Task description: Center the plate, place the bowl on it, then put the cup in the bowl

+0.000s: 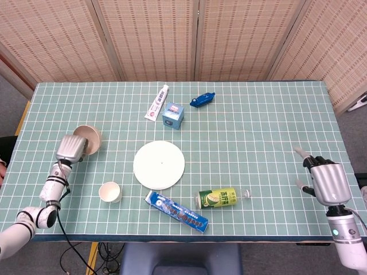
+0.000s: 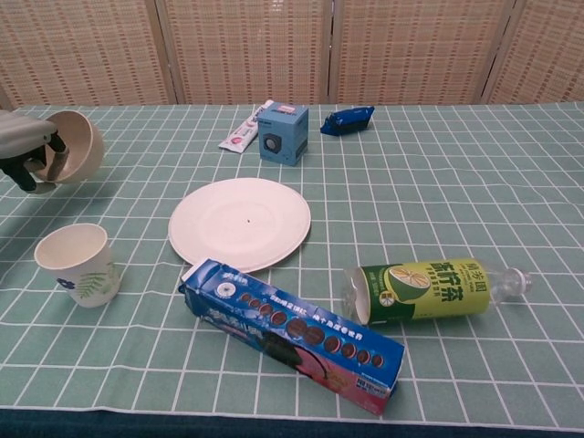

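Observation:
A white plate lies flat near the middle of the table. My left hand grips the rim of a beige bowl, which is lifted and tilted on its side at the left. A paper cup with a leaf print stands upright in front of that hand. My right hand hovers at the right table edge with fingers apart, holding nothing; it is out of the chest view.
A blue cookie box and a lying green bottle sit in front of the plate. Behind it are a small blue box, a tube and a blue packet.

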{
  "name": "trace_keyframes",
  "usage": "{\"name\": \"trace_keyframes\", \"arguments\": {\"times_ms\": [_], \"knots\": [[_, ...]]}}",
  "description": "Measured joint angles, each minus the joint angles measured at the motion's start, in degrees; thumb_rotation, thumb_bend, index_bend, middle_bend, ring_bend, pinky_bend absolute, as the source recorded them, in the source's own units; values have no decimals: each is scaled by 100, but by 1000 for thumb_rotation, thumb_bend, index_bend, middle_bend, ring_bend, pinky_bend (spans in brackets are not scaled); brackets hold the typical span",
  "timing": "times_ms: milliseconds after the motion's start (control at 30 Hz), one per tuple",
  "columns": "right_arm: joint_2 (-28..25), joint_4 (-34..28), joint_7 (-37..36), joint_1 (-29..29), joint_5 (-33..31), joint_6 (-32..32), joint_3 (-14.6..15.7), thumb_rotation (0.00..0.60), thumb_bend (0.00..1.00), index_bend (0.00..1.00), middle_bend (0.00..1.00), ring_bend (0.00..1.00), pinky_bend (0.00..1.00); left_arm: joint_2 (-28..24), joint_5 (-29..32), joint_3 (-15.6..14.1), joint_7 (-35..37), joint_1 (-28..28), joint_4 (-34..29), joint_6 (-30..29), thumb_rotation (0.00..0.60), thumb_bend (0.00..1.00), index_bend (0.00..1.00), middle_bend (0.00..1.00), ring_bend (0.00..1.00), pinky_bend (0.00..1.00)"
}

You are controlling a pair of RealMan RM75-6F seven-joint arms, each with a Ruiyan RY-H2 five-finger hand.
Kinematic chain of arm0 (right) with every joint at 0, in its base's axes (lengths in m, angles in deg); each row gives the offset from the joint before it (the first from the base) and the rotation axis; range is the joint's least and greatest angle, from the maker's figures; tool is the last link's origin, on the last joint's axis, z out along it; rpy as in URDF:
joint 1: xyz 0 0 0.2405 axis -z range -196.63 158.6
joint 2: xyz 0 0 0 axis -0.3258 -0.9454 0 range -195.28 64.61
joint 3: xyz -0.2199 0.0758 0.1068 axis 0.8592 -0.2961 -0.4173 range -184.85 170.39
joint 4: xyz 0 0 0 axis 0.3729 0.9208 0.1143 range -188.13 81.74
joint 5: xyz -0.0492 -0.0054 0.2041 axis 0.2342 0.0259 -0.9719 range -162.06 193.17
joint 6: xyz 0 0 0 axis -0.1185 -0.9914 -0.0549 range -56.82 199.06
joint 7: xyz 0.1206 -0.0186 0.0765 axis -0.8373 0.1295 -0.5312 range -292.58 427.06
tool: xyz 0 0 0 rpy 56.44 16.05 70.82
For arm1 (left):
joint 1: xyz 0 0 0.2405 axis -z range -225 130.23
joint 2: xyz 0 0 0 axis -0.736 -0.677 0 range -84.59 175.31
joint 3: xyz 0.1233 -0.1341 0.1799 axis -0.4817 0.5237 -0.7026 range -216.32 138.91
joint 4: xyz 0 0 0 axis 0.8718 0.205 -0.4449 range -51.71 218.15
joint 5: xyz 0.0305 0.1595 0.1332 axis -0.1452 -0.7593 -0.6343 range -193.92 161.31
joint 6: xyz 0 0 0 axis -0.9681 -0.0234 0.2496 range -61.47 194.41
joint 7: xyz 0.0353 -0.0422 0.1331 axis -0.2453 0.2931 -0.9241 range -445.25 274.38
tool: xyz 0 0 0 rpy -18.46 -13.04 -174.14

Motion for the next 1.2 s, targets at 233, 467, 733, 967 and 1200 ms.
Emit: {"name": "trace_keyframes", "arguments": {"times_ms": [233, 467, 733, 967, 1200], "knots": [[58, 81, -53, 74, -14, 24, 45, 600, 13, 205, 449, 409, 581, -460, -291, -104, -146, -12, -1005, -273, 600, 400, 651, 959, 903, 993], [25, 103, -99, 94, -8, 6, -10, 600, 13, 205, 449, 409, 580, -1010, -470, -189, -664, 107, -2543, -307, 600, 401, 651, 958, 899, 993], [-17, 95, -156, 106, -7, 25, -45, 600, 13, 205, 449, 408, 580, -1235, -59, -151, -1705, 542, -3657, 99, 600, 401, 648, 955, 894, 993], [-49, 94, -214, 138, -9, 17, -60, 600, 13, 206, 449, 408, 580, -1065, 714, -129, -2699, 1034, -3892, 365, 600, 401, 645, 953, 893, 993], [-73, 98, -272, 177, -9, 2, -63, 600, 12, 206, 449, 408, 580, -830, 1580, -264, -3549, 1473, -3960, 423, 600, 400, 640, 950, 890, 990]]}}
